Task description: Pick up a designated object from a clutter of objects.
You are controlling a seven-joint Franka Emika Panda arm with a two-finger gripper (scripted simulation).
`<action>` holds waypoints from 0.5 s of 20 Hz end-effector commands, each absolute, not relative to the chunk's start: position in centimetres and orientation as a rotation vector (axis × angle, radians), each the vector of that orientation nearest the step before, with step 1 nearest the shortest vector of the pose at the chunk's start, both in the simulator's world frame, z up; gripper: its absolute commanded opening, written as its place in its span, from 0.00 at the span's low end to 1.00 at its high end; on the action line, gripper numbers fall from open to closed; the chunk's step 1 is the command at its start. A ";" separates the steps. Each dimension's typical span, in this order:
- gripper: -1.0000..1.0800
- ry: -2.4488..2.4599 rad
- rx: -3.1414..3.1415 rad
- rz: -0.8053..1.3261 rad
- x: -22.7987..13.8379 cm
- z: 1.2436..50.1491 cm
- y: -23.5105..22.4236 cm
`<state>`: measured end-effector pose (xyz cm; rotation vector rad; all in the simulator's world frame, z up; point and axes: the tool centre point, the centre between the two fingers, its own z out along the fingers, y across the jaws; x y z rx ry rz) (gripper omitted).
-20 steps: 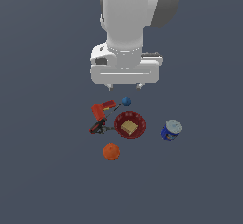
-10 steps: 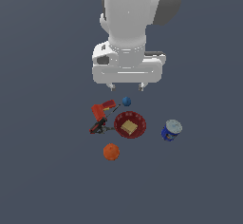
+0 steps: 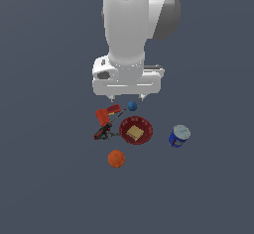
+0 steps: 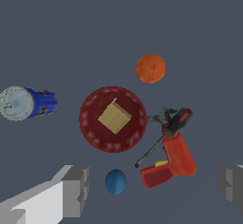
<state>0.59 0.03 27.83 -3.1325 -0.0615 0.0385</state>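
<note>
The designated object, a small red-orange drill-like tool with a darker red nose and a bit of yellow, lies at the clutter's edge on the exterior view's left, beside the tiny blue ball. My gripper hangs open above the clutter, its fingers wide apart and holding nothing. In the wrist view the tool lies between the two fingers, nearer the one by the frame's edge. A slim black-and-red tool touches its handle end.
A red bowl holding a tan block sits in the middle. A blue white-lidded can stands off to the exterior view's right. An orange fruit lies nearest the camera.
The arm has come down slightly toward the clutter and edged toward the exterior view's left. The objects have not moved.
</note>
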 end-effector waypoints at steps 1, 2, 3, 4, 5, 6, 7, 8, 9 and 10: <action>1.00 -0.103 -3.144 0.056 0.5 26.0 -1.0; 1.00 -0.125 -3.149 0.064 0.5 25.2 -1.5; 1.00 -0.148 -3.154 0.074 0.4 24.2 -2.1; 1.00 -0.174 -3.159 0.084 0.3 23.2 -2.6; 1.00 -0.203 -3.164 0.095 0.2 22.2 -3.2; 1.00 -0.234 -3.168 0.107 0.0 21.0 -3.8; 1.00 -0.267 -3.171 0.121 -0.2 19.8 -4.5; 1.00 -0.303 -3.174 0.136 -0.5 18.6 -5.2; 1.00 -0.342 -3.176 0.151 -0.8 17.3 -5.9; 1.00 -0.380 -3.176 0.167 -1.2 16.0 -6.5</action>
